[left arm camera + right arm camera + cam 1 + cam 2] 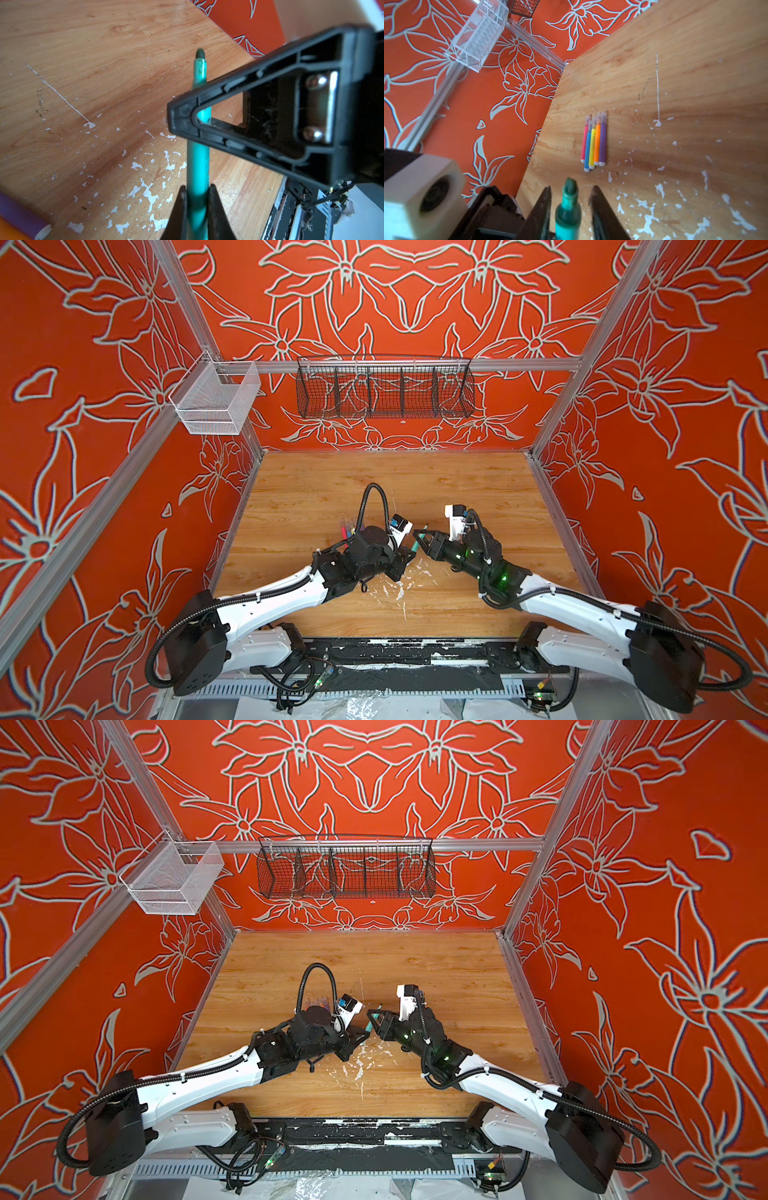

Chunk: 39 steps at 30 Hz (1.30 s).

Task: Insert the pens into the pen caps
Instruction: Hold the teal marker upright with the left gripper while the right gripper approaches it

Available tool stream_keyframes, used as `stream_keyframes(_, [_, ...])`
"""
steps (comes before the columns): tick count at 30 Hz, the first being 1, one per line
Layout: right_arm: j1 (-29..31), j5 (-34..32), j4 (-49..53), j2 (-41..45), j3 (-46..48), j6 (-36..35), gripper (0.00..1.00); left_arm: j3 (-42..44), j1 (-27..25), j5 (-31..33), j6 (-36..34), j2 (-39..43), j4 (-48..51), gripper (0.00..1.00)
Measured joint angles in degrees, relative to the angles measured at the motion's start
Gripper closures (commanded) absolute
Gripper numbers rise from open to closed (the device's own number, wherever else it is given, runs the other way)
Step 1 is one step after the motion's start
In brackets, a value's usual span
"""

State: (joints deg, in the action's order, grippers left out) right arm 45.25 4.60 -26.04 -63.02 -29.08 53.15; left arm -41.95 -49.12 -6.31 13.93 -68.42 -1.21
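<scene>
My left gripper [197, 193] is shut on the body of a green pen [198, 164], held above the table with its dark bare tip pointing away. My right gripper [571, 191] straddles that pen [568, 214] near the tip, jaws apart with a gap on each side. In both top views the two grippers [409, 552] [419, 537] meet at mid-table around the green pen [369, 1026]. Pink, blue, yellow, orange and purple pens [593, 141] lie side by side on the table, each wearing a clear pen cap [601, 117].
White chips and scratches mark the wooden table [457, 489]. A white mesh basket [216, 400] hangs on the left rail and a black wire basket [384, 387] on the rear rail. The left arm hides most of the row of pens [349, 531].
</scene>
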Motion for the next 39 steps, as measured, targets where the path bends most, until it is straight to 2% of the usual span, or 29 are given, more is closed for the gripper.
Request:
stream_keyframes(2, [0.2, -0.2, -0.3, 0.0, 0.0, 0.2, 0.91, -0.1, 0.0, -0.6, -0.1, -0.2, 0.0, 1.0])
stream_keyframes(5, [0.6, -0.6, 0.0, 0.0, -0.1, -0.1, 1.0, -0.3, 0.0, -0.9, -0.1, -0.6, 0.1, 1.0])
stream_keyframes(6, [0.7, -0.7, 0.0, -0.1, -0.1, 0.0, 1.0, -0.4, 0.0, -0.9, -0.1, -0.7, 0.1, 1.0])
stream_keyframes(9, [1.7, -2.1, -0.2, -0.3, -0.1, 0.0, 1.0, -0.4, 0.0, -0.9, -0.1, -0.7, 0.5, 0.85])
stream_keyframes(14, [4.8, -4.0, -0.7, -0.8, -0.1, 0.1, 1.0, -0.4, 0.0, -1.0, -0.3, -0.6, 0.9, 0.79])
stream_keyframes(20, [7.7, -4.3, -3.6, -1.2, -0.1, 0.7, 1.0, -0.3, 0.0, -1.5, -0.3, 0.2, 0.4, 0.79])
stream_keyframes(26, [8.7, -5.0, -7.3, -2.7, -0.1, 1.6, 1.0, -0.2, 0.3, -0.8, -0.5, 0.8, 0.3, 0.85])
stream_keyframes(29, [8.9, -5.9, -7.8, -2.6, 0.1, 1.5, 1.0, -0.2, 0.4, -0.9, -0.5, 1.0, 0.2, 0.92])
stream_keyframes(31, [9.0, -6.3, -8.1, -2.1, 0.3, 1.5, 1.0, -0.2, 0.4, -1.1, -0.5, 1.2, 0.2, 1.0])
stream_keyframes(34, [9.1, -7.0, -7.7, -0.7, 0.9, 1.2, 0.73, -0.2, 0.3, -1.7, -0.5, 1.4, -0.2, 1.0])
stream_keyframes(36, [9.3, -8.1, -6.9, 1.3, 1.4, 0.7, 0.64, -0.3, 0.1, -2.0, -0.5, 1.5, -0.4, 1.0])
stream_keyframes(39, [9.4, -10.7, -1.6, 7.0, 1.6, -0.9, 0.58, -0.2, 0.0, -2.1, -0.5, 1.6, -0.7, 1.0])
